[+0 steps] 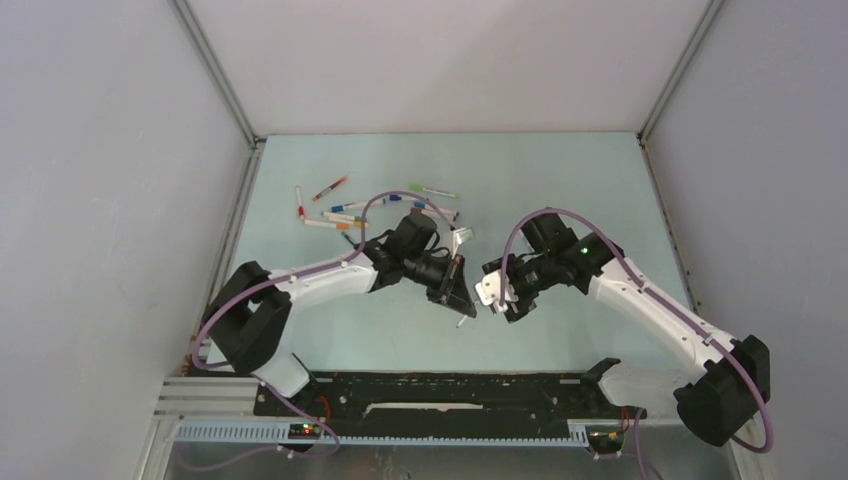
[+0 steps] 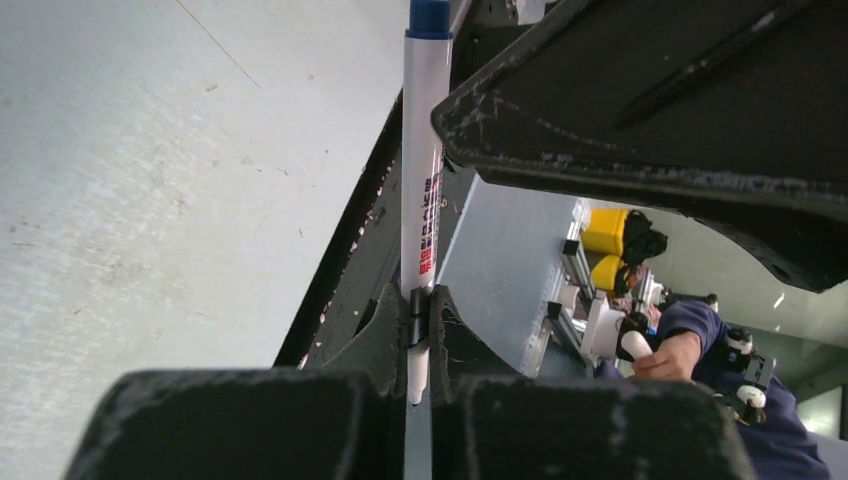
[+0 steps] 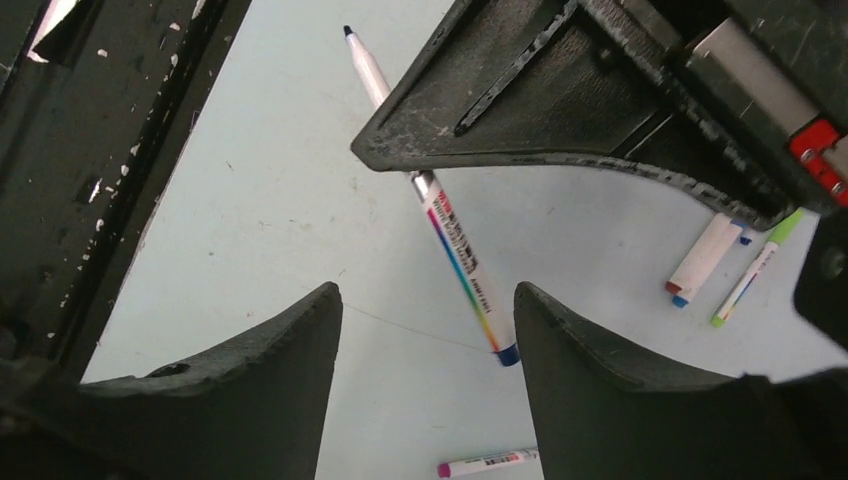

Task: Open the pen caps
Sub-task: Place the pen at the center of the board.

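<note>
One pen in the grip: the held pen (image 2: 422, 180) is a slim white barrel with red print and a rainbow stripe. It has a blue end piece (image 2: 430, 17) at one end and a narrow dark point at the other.
Left gripper (image 2: 418, 318): clamped tight on that barrel near the pointed end, which pokes out past the fingers.
Right gripper (image 3: 428, 300): jaws spread wide, holding nothing. In its own view the blue end sits low in the gap, touching neither finger.
Where: above the middle of the pale table (image 1: 560, 190), between the two arms, with the grippers facing each other.
Other pens: a loose scatter (image 1: 340, 212) lies toward the back left of the table, close behind the left gripper. The right wrist view shows a green-ended pen (image 3: 757, 272), two white pens side by side, one red-ended and one blue-ended, just beside it, and a pink-ended pen (image 3: 490, 462).
In the way: the left arm's finger crosses the barrel in the right wrist view, covering a stretch of it.
Hard to tell: whether the blue end is a cap in place or the barrel's plug. From above, the held pen is almost hidden by the grippers.
</note>
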Available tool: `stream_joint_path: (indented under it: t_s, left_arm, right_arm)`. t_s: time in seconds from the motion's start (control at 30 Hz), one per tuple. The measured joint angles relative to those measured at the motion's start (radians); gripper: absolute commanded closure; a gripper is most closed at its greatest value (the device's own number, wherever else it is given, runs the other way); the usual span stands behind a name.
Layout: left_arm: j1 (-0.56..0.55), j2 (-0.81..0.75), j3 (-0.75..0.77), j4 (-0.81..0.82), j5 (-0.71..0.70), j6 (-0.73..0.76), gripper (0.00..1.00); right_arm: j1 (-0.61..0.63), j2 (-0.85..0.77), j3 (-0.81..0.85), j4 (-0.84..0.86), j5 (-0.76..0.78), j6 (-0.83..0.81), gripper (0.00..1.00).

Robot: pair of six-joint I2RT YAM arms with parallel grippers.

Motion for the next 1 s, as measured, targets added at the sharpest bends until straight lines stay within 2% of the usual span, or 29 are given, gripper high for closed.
stream_joint_path:
  t_s: [0.37,0.67,0.87,0.93,1.0]
  left_arm:
    - [-0.035,0.027,0.007,-0.032,0.033,0.025,0.97]
    - [-0.039,0.027,0.007,-0.037,0.043,0.024,0.96]
    - [-0.039,0.027,0.007,-0.035,0.052,0.021,0.95]
    - [-0.039,0.027,0.007,-0.026,0.057,0.019,0.95]
    - [-0.041,0.027,0.007,-0.025,0.058,0.016,0.94]
  right_arm:
    - [0.103,0.027,-0.008,0.039,0.075,-0.006,0.54]
    - [0.143,0.027,-0.049,0.058,0.083,-0.030,0.77]
    - [0.150,0.029,-0.060,0.081,0.089,-0.032,0.73]
    - [0.151,0.029,-0.069,0.089,0.090,-0.032,0.76]
    - [0.153,0.029,-0.076,0.097,0.092,-0.032,0.85]
